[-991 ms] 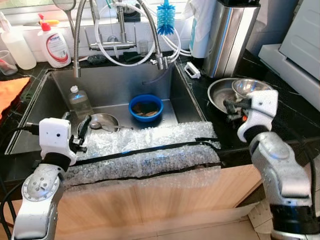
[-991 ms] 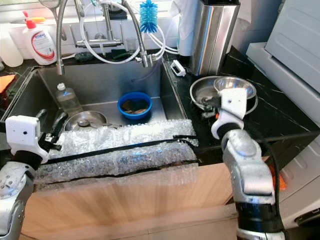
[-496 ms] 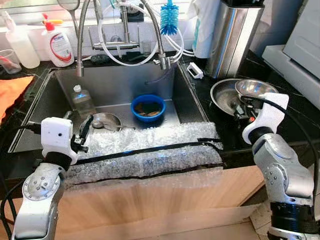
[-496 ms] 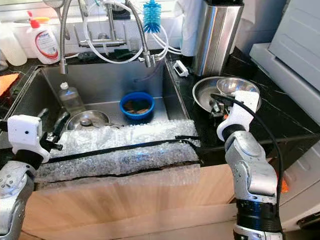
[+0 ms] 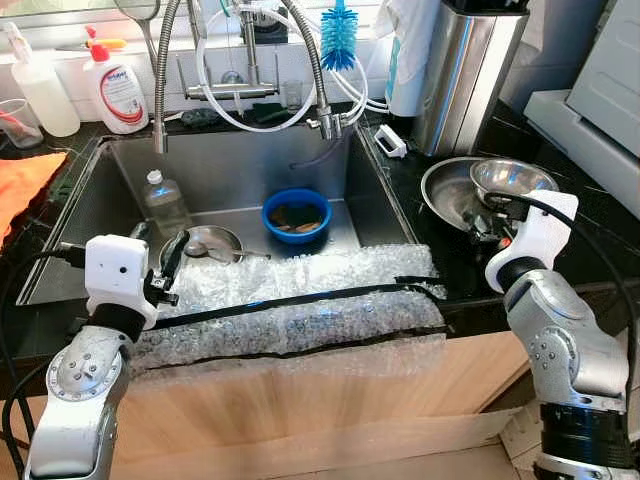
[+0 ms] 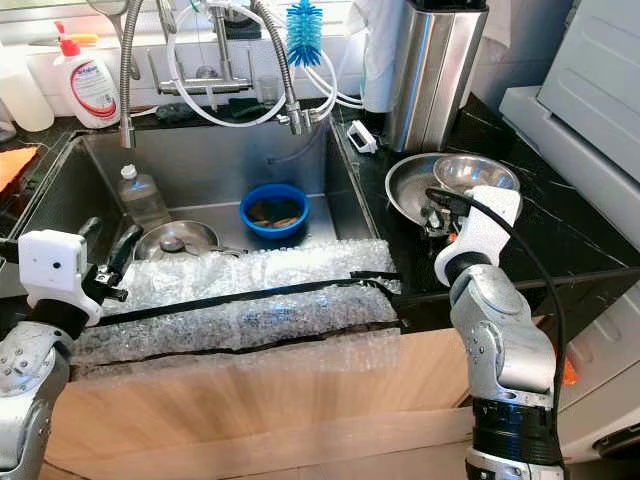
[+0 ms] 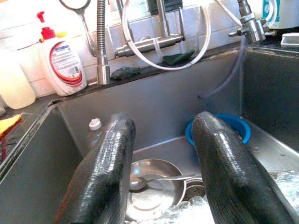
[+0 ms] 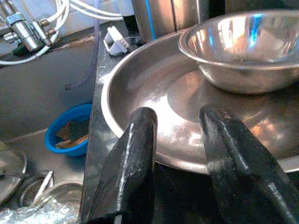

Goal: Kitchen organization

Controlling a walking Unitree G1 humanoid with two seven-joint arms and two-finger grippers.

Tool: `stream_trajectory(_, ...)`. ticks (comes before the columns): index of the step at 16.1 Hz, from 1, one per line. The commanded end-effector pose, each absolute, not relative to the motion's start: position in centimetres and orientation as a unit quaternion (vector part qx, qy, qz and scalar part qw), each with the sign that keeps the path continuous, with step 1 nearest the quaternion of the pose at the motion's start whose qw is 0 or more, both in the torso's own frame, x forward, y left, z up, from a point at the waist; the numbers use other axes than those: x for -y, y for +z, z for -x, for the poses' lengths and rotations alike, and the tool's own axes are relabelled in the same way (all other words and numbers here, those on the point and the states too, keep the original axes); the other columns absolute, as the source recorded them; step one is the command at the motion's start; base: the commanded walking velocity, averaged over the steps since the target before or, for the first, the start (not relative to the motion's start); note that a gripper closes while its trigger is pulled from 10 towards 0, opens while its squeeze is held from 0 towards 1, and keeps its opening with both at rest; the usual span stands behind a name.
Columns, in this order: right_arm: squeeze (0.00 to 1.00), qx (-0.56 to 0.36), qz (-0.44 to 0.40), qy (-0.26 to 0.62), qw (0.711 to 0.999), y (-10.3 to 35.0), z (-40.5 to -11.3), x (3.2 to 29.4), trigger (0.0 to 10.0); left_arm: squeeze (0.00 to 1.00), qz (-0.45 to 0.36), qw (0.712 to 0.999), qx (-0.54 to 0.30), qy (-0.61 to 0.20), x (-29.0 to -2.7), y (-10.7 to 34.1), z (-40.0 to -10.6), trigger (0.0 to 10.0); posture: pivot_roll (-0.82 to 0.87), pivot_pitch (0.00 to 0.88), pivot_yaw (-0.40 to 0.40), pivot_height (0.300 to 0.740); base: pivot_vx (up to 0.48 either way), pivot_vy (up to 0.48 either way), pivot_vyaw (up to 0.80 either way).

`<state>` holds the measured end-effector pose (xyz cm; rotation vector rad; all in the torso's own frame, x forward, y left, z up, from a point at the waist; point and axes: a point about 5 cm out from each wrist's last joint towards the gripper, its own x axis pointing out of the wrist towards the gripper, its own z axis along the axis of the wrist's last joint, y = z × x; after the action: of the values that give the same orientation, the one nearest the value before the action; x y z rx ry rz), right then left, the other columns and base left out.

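Note:
A wide steel dish [image 5: 447, 195] lies on the black counter right of the sink [image 5: 230, 165], with a small steel bowl [image 5: 512, 177] resting in it. My right gripper [image 5: 478, 218] hovers open just over the dish's near rim [image 8: 149, 79], both fingers [image 8: 135, 158] empty. In the sink are a blue bowl [image 5: 296, 214] with scraps, a steel plate [image 5: 208, 245] with a spoon, and a clear plastic bottle [image 5: 162, 200]. My left gripper [image 5: 160, 245] is open above the sink's near left corner, pointing at the plate [image 7: 154, 186], holding nothing.
Bubble wrap [image 5: 290, 300] with black tape covers the sink's front edge. Behind the sink stand spring faucets [image 5: 160, 70], a soap bottle [image 5: 117, 90] and a blue brush [image 5: 337, 35]. A tall steel canister [image 5: 460, 70] stands behind the dish; an orange cloth [image 5: 20, 180] lies far left.
The head view has shifted slightly. My right wrist has edged a little right and nearer over the dish's rim. The left arm has barely moved, and both grippers stay open.

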<state>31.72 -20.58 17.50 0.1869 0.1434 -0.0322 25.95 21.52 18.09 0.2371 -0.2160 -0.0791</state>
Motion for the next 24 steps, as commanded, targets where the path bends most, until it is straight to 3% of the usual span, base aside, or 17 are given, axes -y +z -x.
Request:
stream_trajectory(1, 0.0, -0.08, -0.108, -0.018, 0.991, 17.5, -31.9, 20.5, 10.0, 0.0, -0.135, 0.983, 0.114, -0.044, -21.4, 18.6, -25.8, 10.0, -0.08, 0.023, 0.018, 0.74, 0.0, 0.0, 0.0)
stream_trajectory(12, 0.0, -0.105, -0.147, 0.015, 0.983, 17.4, -32.1, 18.7, 10.0, 0.0, -0.138, 0.982, 0.12, -0.042, -21.2, 18.9, -26.0, 10.0, -0.07, 0.019, 0.012, 0.74, 0.0, 0.0, 0.0)
stream_trajectory(20, 0.0, -0.077, -0.163, 0.023, 0.983, 18.6, -33.3, 18.3, 10.0, 0.0, -0.14, 0.982, 0.123, -0.039, -21.2, 19.1, -26.1, 10.0, -0.07, 0.015, 0.015, 0.74, 0.0, 0.0, 0.0)
stream_trajectory(24, 0.0, -0.055, -0.161, 0.063, 0.983, 19.6, -34.1, 16.9, 10.0, 0.0, -0.142, 0.981, 0.123, -0.04, -21.0, 19.1, -26.1, 10.0, -0.06, 0.012, 0.013, 0.74, 0.0, 0.0, 0.0)
